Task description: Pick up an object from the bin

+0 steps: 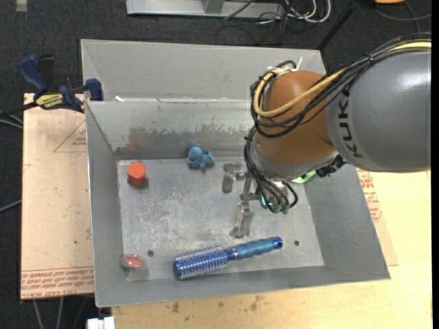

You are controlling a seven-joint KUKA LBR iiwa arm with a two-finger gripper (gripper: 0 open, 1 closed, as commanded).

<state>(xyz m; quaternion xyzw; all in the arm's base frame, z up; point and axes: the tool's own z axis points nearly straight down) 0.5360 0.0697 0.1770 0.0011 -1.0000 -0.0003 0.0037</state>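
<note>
Presently the gripper (pixel 235 201) hangs low over the right-centre of the bin (pixel 171 211), its two fingers spread apart with only bare floor between them; nothing is grasped. The nearest thing is a blue hairbrush (pixel 226 256), lying along the near edge of the floor, its handle just beside the lower fingertip. A small blue figure (pixel 199 157) sits by the far wall, an orange cylindrical block (pixel 137 174) at far left, and a small pinkish thing (pixel 132 261) in the near left corner, all well apart from the fingers. The step in hand appears to be approach before a grasp. The next move probably calls for bringing the fingers astride one thing, most readily the brush handle, before closing.
</note>
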